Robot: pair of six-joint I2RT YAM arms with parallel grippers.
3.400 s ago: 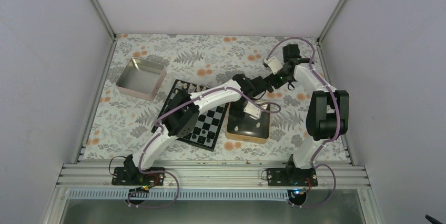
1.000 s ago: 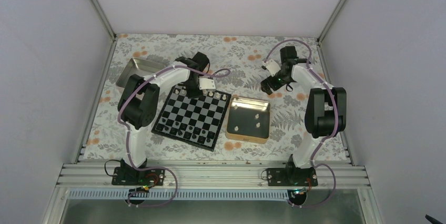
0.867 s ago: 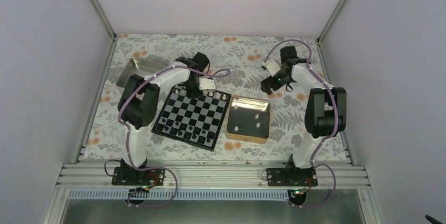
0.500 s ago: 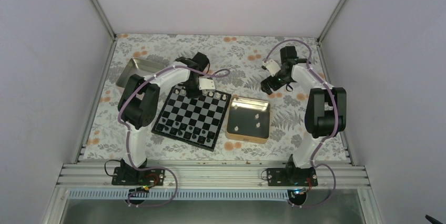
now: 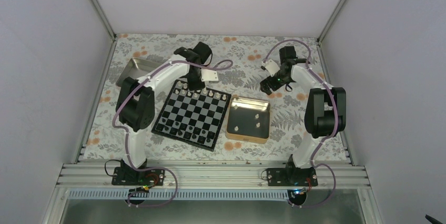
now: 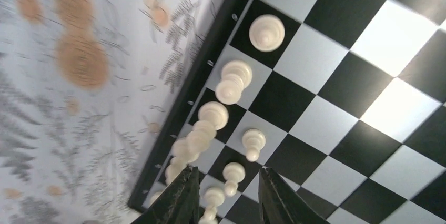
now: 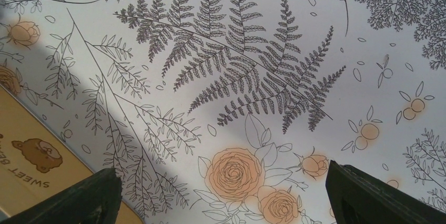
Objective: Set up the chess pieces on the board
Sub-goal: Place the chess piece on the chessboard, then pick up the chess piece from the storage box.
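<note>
The board (image 5: 197,116) lies left of centre, black and pale grey squares. White chess pieces (image 5: 202,93) stand in rows along its far edge. In the left wrist view they (image 6: 266,32) line the board's (image 6: 336,77) edge rows. My left gripper (image 5: 194,82) hovers over that far edge, open and empty. Its fingers (image 6: 181,197) straddle a white pawn (image 6: 233,174) from above without touching it. Four more white pieces (image 5: 256,114) lie in the gold tin (image 5: 231,129). My right gripper (image 5: 267,86) is wide open and empty over the cloth (image 7: 236,77), beyond the tin.
Small dark chessmen (image 5: 176,126) stand along the board's near rows. A silver tin (image 5: 131,68) sits at the far left, partly behind my left arm. The gold tin's corner (image 7: 31,161) shows in the right wrist view. A floral cloth (image 5: 315,145) covers the table.
My left arm swung from the gold tin to the board's far edge, then lifted and drew back a little, uncovering more white pieces. The right arm has barely moved.
</note>
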